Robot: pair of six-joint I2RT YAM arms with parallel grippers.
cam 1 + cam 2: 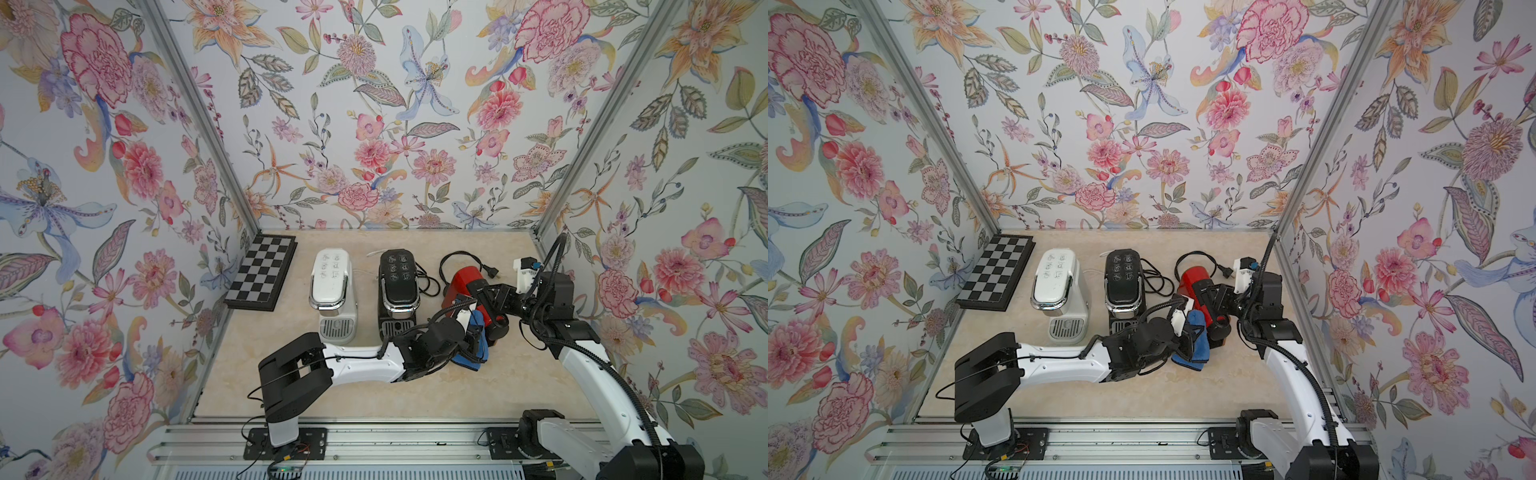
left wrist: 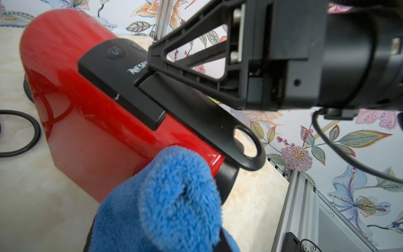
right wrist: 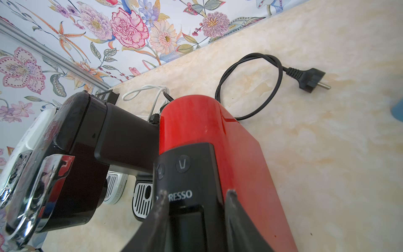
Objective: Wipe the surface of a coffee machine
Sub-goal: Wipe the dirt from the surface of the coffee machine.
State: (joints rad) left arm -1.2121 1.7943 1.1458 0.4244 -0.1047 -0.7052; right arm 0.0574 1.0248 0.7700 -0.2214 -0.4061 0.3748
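The red coffee machine (image 1: 460,277) (image 3: 231,139) stands at the right of the counter, with a black strip (image 3: 187,174) along its top. My right gripper (image 3: 197,193) (image 1: 478,291) reaches over it from the right, and its two fingers clamp the sides of that black strip. A fluffy blue cloth (image 2: 174,196) (image 1: 478,324) is bunched in my left gripper (image 1: 471,338), which is shut on it. The cloth hides the left fingertips. It sits against the front lower corner of the red machine's side (image 2: 91,135), just below the black lever loop (image 2: 246,144).
A white coffee machine (image 1: 332,291) and a black coffee machine (image 1: 397,282) stand left of the red one, close together. A chessboard (image 1: 262,278) lies flat by the far left wall. A black cord with plug (image 3: 305,78) lies behind the red machine.
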